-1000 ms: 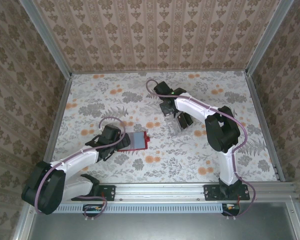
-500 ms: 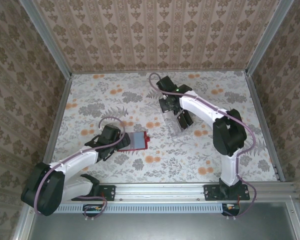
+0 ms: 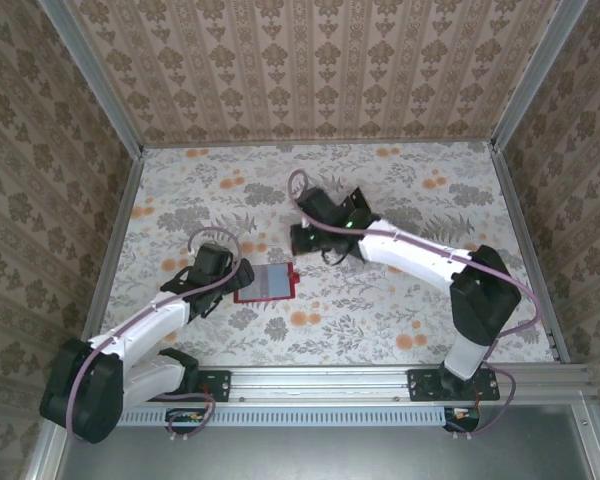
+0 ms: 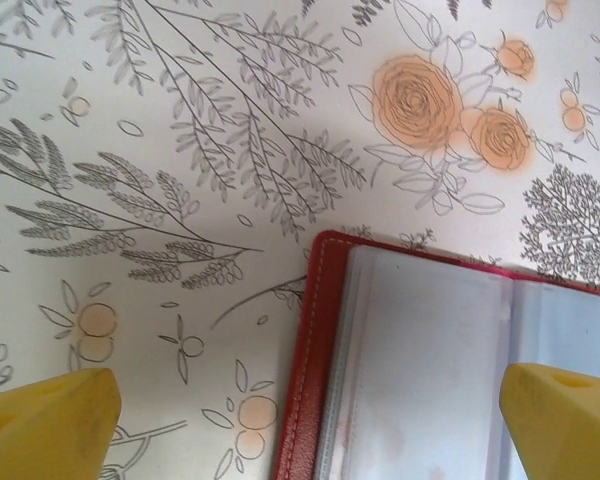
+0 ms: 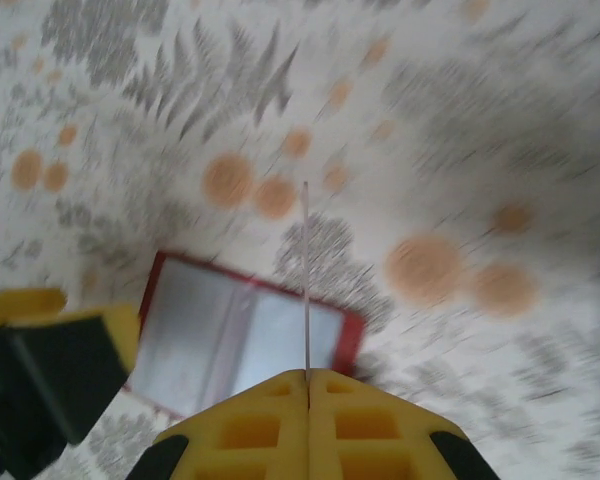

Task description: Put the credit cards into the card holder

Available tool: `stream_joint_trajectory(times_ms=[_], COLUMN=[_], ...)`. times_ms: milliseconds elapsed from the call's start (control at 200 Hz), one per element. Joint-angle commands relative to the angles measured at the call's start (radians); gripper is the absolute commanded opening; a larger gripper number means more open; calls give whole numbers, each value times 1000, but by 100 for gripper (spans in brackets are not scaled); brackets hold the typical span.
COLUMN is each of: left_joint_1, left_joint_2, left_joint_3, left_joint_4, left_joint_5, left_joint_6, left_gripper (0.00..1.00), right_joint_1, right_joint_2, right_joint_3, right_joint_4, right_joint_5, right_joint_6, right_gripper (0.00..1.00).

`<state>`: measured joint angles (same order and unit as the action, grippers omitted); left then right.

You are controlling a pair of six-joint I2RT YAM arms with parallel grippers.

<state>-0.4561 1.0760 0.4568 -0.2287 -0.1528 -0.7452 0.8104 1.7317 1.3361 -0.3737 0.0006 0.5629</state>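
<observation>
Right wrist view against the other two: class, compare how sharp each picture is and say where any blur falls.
Right wrist view: tablecloth and card holder smeared by motion blur, the yellow fingers and the edge-on credit card crisp. Left wrist view: sharp throughout. Top external: sharp except the moving right arm, evenly lit.

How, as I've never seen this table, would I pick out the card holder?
Find the flowered table; near its middle, just beyond the left arm, lies the card holder. It is opened flat, red-edged with pale pockets up, the only red thing there.
</observation>
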Motion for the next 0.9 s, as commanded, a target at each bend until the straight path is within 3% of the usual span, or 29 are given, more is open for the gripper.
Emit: stream_joint_trajectory(times_ms=[0,140,455,895], left_joint_1=[38,63,70,67], left_joint_2=[-10,-25,-33,-30], left_joint_3=[38,44,30,29], left_joint_4=[-63,-81,-79,-54], left_joint_5=[-13,-7,2,63], left_joint_6=[38,49,50,67], left_gripper=[100,100,100,100], right_joint_1=[78,145,176,90], right_joint_2=[44,91,134,149], right_joint_3=[-38,-78,-157,-260], right_joint_4=[153,239,323,336], right_joint_5=[-7,41,95,110], right_joint_6=[155,233,337,325], right_gripper=[0,0,0,0])
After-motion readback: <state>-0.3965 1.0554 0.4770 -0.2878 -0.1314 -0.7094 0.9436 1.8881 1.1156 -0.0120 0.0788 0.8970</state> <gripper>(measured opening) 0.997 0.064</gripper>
